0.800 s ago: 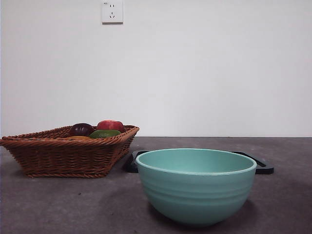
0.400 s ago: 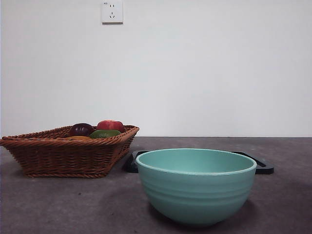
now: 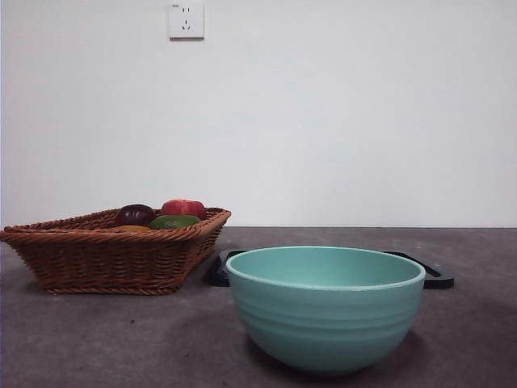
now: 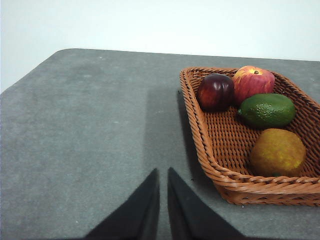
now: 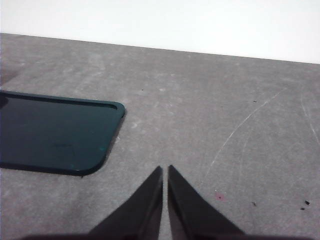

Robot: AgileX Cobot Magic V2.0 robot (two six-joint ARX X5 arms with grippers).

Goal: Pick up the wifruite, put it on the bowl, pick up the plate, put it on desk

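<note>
One dull orange-brown wifruite (image 4: 278,152), seemingly pitted.

Wifruite (image 4: 278,152): dull brown-orange oval, lying in basket (image 4: 225,145) corner nr green fruit (image 4: 266,110). Bowl (image 3: 325,307): mint-green, ridged, upright on grey desk (image 3: 121,339), dark plate (image 5: 55,132) flat behind it.

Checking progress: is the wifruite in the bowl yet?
No, the wifruite lies in the basket; the bowl looks empty.
</note>
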